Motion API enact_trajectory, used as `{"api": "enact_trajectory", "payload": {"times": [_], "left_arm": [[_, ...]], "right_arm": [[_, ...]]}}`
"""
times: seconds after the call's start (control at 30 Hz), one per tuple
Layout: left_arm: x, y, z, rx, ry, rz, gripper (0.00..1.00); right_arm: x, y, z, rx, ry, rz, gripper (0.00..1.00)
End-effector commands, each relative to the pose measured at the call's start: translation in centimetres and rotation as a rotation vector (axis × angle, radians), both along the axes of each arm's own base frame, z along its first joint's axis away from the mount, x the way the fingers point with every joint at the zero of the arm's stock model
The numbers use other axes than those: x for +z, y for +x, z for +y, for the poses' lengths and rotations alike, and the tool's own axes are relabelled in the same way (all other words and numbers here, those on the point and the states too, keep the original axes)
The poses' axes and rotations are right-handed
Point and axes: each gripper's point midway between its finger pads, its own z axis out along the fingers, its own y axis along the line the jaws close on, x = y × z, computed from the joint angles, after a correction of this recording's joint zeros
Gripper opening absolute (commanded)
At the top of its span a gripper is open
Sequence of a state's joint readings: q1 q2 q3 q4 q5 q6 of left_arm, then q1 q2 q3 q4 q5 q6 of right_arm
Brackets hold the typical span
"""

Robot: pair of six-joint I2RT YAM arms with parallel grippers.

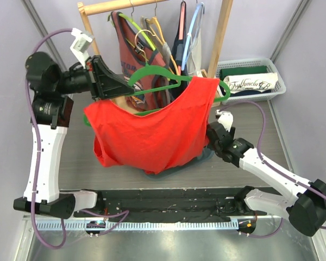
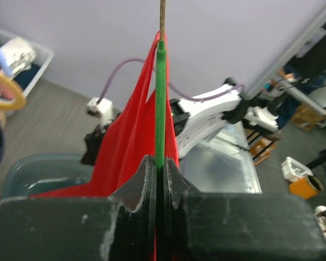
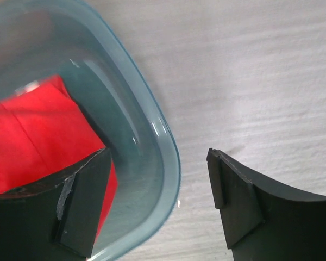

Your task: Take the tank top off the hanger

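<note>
A red tank top (image 1: 152, 130) hangs on a green hanger (image 1: 162, 72), its hem sagging into a teal bin (image 1: 205, 154). One strap lies over the hanger's right end; the left side droops lower. My left gripper (image 1: 113, 86) is shut on the hanger's bar and holds it in the air in front of the rack. In the left wrist view the jaws (image 2: 161, 163) clamp the green hanger (image 2: 161, 92), with the red top (image 2: 127, 149) hanging beyond. My right gripper (image 1: 213, 132) is open low beside the top. In its wrist view (image 3: 157, 185) the fingers straddle the bin rim (image 3: 164, 157), with red fabric (image 3: 38, 130) inside.
A wooden clothes rack (image 1: 224, 32) stands at the back with several garments on hangers (image 1: 146, 43). A white basket (image 1: 251, 81) with folded clothes sits at the back right. The table surface (image 3: 261, 81) lies right of the bin.
</note>
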State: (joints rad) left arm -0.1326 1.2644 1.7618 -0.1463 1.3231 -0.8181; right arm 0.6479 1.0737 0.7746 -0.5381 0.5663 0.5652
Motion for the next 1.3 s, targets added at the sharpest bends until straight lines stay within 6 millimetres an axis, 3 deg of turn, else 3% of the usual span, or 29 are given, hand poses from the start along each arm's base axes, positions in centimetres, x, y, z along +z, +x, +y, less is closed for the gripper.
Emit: {"api": "enact_trajectory", "payload": {"times": [0.0, 0.03, 0.07, 0.1, 0.2, 0.27, 0.3, 0.4, 0.57, 0.63, 0.77, 0.87, 0.9, 0.97, 1.0, 1.07, 1.1, 1.27], "left_arm": [[-3.0, 2.5, -1.2, 0.178, 0.148, -0.063, 0.01], [-5.8, 1.6, -1.4, 0.168, 0.254, 0.0, 0.01], [-5.2, 0.6, -2.2, 0.138, 0.292, -0.124, 0.0], [-5.8, 1.3, -2.2, 0.159, 0.319, -0.105, 0.0], [-5.1, 1.6, -2.0, 0.181, 0.328, -0.15, 0.0], [-5.1, 2.1, -1.8, 0.206, 0.357, -0.202, 0.0], [-4.7, 1.9, -1.5, 0.212, 0.364, -0.222, 0.0], [-4.3, 2.7, -1.2, 0.254, 0.378, -0.292, 0.0], [-2.5, 3.7, -1.5, 0.309, 0.321, -0.388, 0.0], [-1.3, 3.9, -2.2, 0.298, 0.291, -0.403, 0.0], [-0.9, 4.7, -4.0, 0.259, 0.28, -0.421, 0.0], [0.9, 4.6, -4.9, 0.251, 0.237, -0.463, 0.0], [1.4, 4.4, -5.1, 0.246, 0.226, -0.47, 0.0], [2.0, 4.1, -5.0, 0.248, 0.211, -0.474, 0.0], [2.1, 3.5, -4.8, 0.246, 0.208, -0.479, 0.0], [1.5, 3.2, -4.4, 0.248, 0.233, -0.484, 0.0], [1.2, 2.8, -4.0, 0.253, 0.245, -0.487, 0.0], [-0.3, 2.0, -3.3, 0.25, 0.283, -0.456, 0.0]], "right_arm": [[-1.2, -0.8, 0.4, -0.021, 0.077, 0.008, 0.77], [-1.7, -1.0, 0.6, -0.018, 0.085, 0.021, 0.75], [-2.3, -1.3, 0.9, -0.006, 0.101, 0.04, 0.74], [-2.5, -1.4, 1.1, -0.004, 0.115, 0.046, 0.73], [-2.7, -1.7, 2.0, 0.013, 0.178, 0.046, 0.69], [-3.0, -1.8, 2.6, 0.029, 0.224, 0.037, 0.59], [-2.8, -2.0, 3.2, 0.049, 0.257, 0.037, 0.49], [-3.3, -2.6, 3.9, 0.07, 0.303, 0.054, 0.4], [-2.1, -2.4, 5.3, 0.118, 0.377, 0.019, 0.38], [-1.1, -1.9, 6.1, 0.139, 0.412, 0.005, 0.35], [-1.0, -1.9, 6.8, 0.153, 0.432, 0.015, 0.31], [-0.9, -2.2, 6.7, 0.155, 0.439, 0.011, 0.4], [-0.4, -2.4, 6.3, 0.155, 0.435, -0.003, 0.57], [0.8, -2.3, 5.2, 0.132, 0.408, -0.043, 0.7], [2.6, -2.4, 4.7, 0.133, 0.41, -0.083, 0.76], [5.1, -2.3, 3.4, 0.124, 0.381, -0.157, 0.84], [7.9, -2.5, 2.8, 0.126, 0.401, -0.228, 0.84], [16.1, -3.0, 1.4, 0.184, 0.41, -0.447, 0.84]]}}
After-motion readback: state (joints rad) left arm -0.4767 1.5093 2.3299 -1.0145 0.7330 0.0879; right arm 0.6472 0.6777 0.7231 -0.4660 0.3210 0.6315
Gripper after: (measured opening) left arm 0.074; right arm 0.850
